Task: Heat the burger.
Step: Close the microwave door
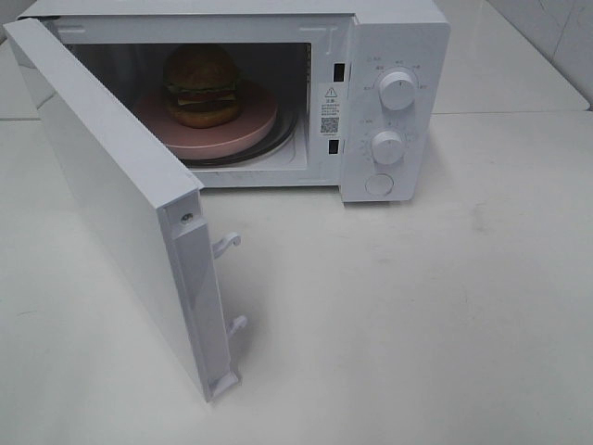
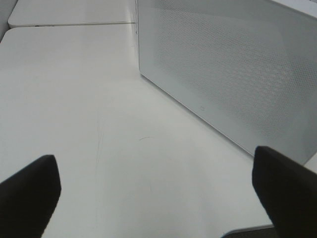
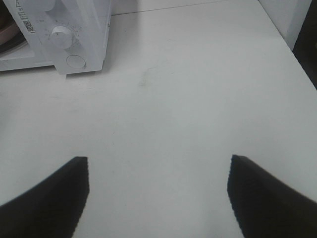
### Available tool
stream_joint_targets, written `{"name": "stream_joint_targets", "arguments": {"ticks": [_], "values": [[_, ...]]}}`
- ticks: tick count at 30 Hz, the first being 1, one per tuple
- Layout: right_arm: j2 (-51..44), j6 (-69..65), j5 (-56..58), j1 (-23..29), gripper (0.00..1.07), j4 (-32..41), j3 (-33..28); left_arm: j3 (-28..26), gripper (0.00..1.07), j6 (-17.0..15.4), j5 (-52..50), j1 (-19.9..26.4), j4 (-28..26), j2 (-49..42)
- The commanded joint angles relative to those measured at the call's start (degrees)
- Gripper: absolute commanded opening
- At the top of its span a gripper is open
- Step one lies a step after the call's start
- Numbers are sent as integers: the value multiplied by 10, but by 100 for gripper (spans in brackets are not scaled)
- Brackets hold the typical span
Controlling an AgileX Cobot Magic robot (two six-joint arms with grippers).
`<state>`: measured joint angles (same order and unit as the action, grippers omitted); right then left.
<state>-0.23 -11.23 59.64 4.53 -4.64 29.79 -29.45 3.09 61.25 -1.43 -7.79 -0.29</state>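
left pincer point(image 2: 156, 191): jaws wide apart, empty | right pincer point(image 3: 158, 198): jaws wide apart, empty

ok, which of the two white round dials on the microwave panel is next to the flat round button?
The lower white round dial, directly above the flat round button; the upper white round dial stands apart, higher up.

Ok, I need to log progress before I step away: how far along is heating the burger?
Done: the burger sits on the pink plate inside the microwave. In hand: nothing. The left pincer and right pincer are open and empty above the table. Left: the door stands wide open, so shutting it and setting the knobs remain.
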Motion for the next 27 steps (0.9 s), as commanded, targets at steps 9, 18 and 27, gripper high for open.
{"name": "stream_joint_targets", "arguments": {"ticks": [9, 18, 27], "values": [[-15, 6, -5, -5, 76, -1, -1, -4, 98, -1, -6, 2, -5, -9], [-15, 6, -5, -5, 76, -1, -1, -29, 87, -2, -48, 2, -3, 54], [-15, 6, -5, -5, 76, -1, -1, -28, 23, -2, -139, 2, -5, 160]]}}
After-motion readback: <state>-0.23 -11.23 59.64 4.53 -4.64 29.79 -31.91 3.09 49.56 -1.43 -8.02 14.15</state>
